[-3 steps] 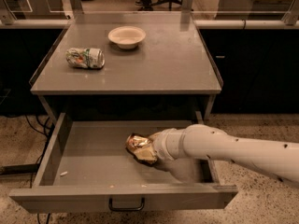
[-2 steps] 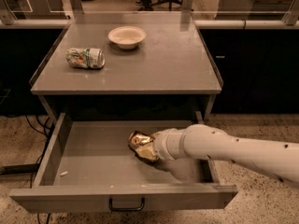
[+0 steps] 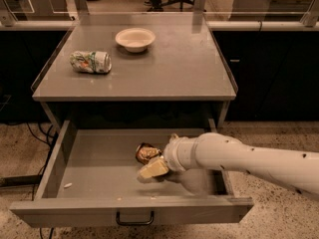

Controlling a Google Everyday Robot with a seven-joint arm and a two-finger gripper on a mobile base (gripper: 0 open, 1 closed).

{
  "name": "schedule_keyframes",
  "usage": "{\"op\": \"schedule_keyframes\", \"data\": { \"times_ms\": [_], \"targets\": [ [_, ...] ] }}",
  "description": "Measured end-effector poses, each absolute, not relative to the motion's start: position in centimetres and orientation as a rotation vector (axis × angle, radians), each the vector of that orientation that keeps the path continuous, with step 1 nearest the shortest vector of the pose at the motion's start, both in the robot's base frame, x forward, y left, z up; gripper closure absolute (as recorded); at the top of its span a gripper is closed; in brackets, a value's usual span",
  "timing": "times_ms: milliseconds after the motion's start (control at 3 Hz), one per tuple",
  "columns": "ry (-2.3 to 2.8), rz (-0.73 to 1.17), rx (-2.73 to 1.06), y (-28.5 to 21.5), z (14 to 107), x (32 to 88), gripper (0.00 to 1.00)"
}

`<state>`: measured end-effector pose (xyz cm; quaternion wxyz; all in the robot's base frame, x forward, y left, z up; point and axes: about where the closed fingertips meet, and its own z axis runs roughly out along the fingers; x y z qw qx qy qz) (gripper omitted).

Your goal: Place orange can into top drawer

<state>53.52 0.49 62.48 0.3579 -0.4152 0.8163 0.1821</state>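
Placing step: orange can (image 3: 146, 152) is low inside the open top drawer (image 3: 199, 214), mid-floor, right at my pincer (image 3: 151, 163) — it's let go. Next — lift out clear of the drawer.

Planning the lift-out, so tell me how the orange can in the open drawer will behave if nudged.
The orange can looks dented and crumpled, so it is probably light, empty and easily deformed further. On the flat floor of the top drawer it may roll a little, though the dents should check that. The gripper sits right beside it inside the drawer.
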Motion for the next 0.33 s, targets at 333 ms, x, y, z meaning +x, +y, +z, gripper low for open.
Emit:
{"op": "schedule_keyframes", "data": {
  "times_ms": [333],
  "targets": [
    [2.107, 0.470, -1.071, 0.49, 62.48, 53.52, 0.00]
  ]
}}
